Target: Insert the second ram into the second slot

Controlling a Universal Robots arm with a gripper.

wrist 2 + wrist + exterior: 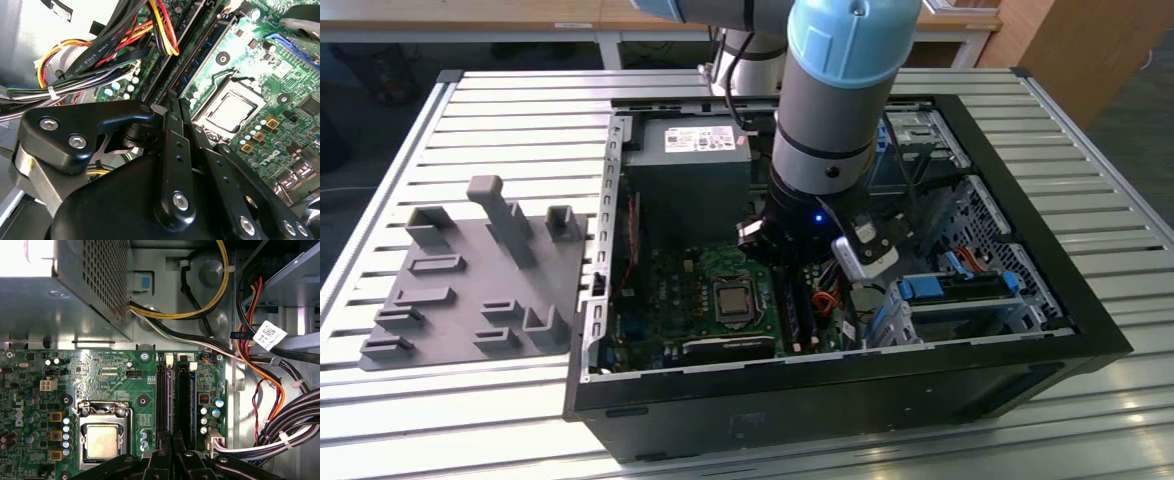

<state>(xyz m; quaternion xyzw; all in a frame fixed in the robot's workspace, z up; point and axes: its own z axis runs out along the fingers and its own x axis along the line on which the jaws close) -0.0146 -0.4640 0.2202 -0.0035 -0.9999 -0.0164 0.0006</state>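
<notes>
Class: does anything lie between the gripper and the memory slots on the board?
Nothing visible does. In the first wrist view, the gripper hangs directly over the two memory slots; the cables run beside them, not across.

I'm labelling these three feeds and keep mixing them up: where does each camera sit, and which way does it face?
Exterior view: off the arm, above, looking down on the open computer case; the arm reaches in.
First wrist view: on the wrist, facing the motherboard squarely; the gripper shows at the frame's edge.
Second wrist view: on the wrist, looking obliquely past the gripper.
All three share the CPU socket.
</notes>
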